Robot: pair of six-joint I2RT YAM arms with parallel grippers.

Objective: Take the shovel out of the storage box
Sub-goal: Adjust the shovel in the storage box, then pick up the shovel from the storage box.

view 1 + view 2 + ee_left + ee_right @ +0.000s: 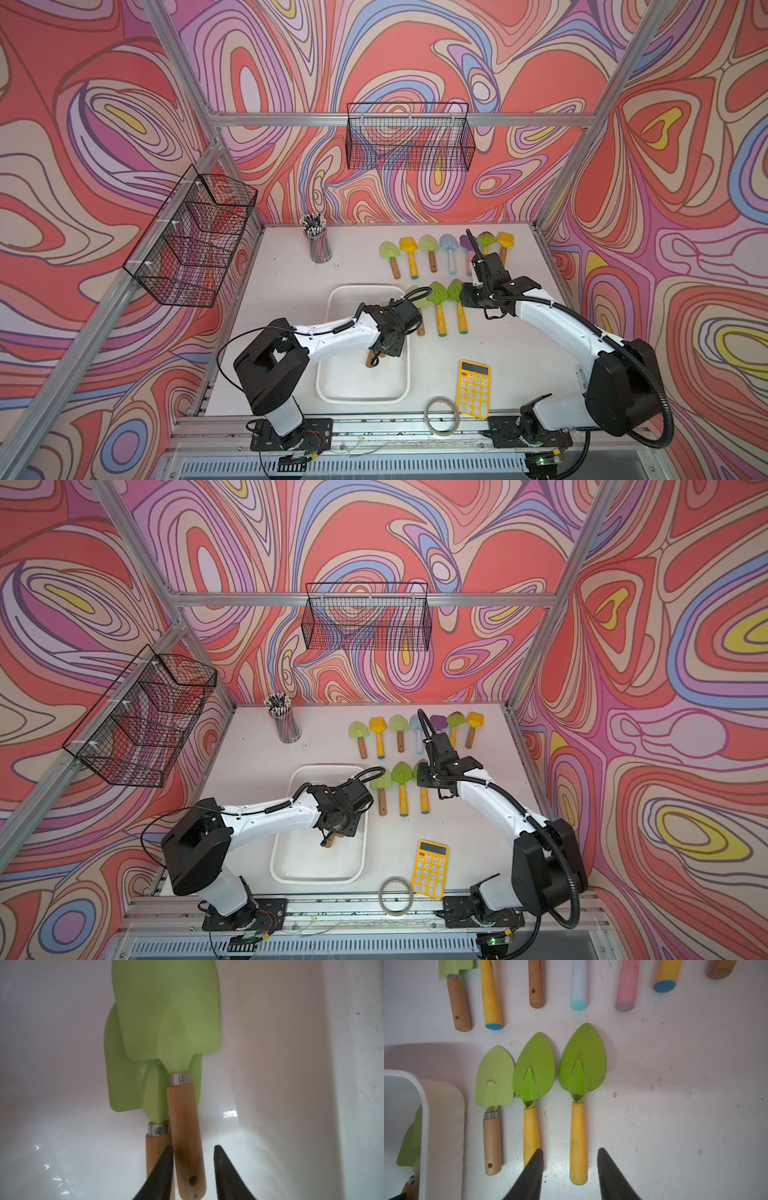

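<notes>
I count two pale-green wooden-handled shovels (166, 1022) ahead of left fingers (162, 1174), ten mixed-colour shovels (582, 1059) beyond right fingers (533, 1172); one white plastic storage box (362, 399), one yellow calculator (473, 388), two black wire baskets (409, 137).

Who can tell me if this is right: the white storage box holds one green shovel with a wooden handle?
Not one but two. The left wrist view shows an upper shovel lying on a lower shovel in the white storage box, both green with wooden handles.
</notes>
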